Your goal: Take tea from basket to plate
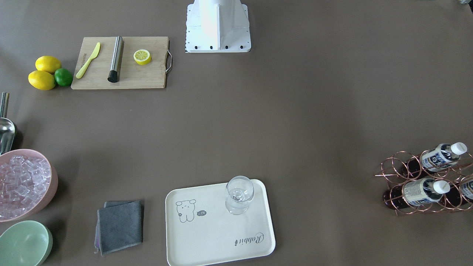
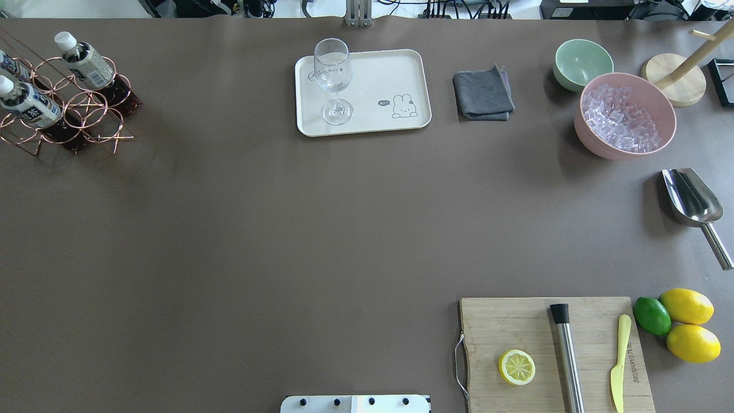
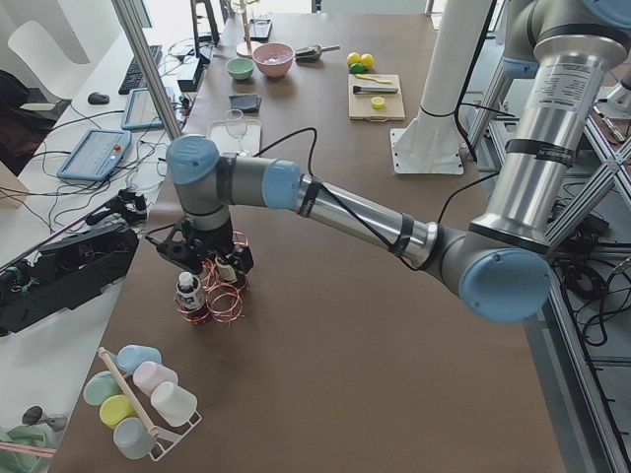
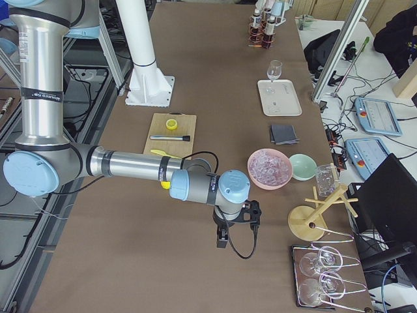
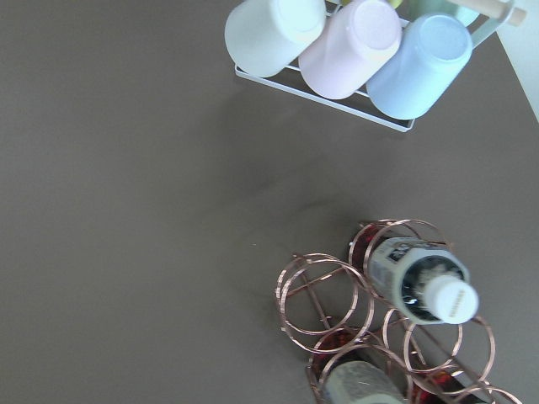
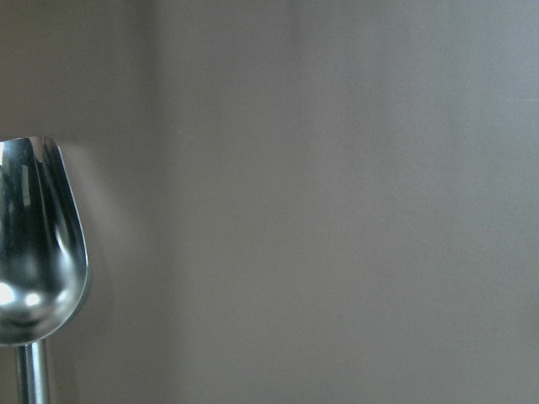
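Take the tea bottle point(image 5: 410, 273), lower right of the frame, just below its cap; expect stiff, smooth plastic, liable to slip. Both hands' jaws are open

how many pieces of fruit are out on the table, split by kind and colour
whole lemons, yellow: 2
lemon half, yellow, on the cutting board: 1
lime, green: 1
total: 4 (3 yellow, 1 green)

I see matt counter point(image 2: 287, 229), shiny copper-wire basket point(image 2: 86, 112), clear plastic tea bottles point(image 2: 89, 64), grey cloth point(image 2: 483, 94) beside the smooth plate point(image 2: 373, 71).
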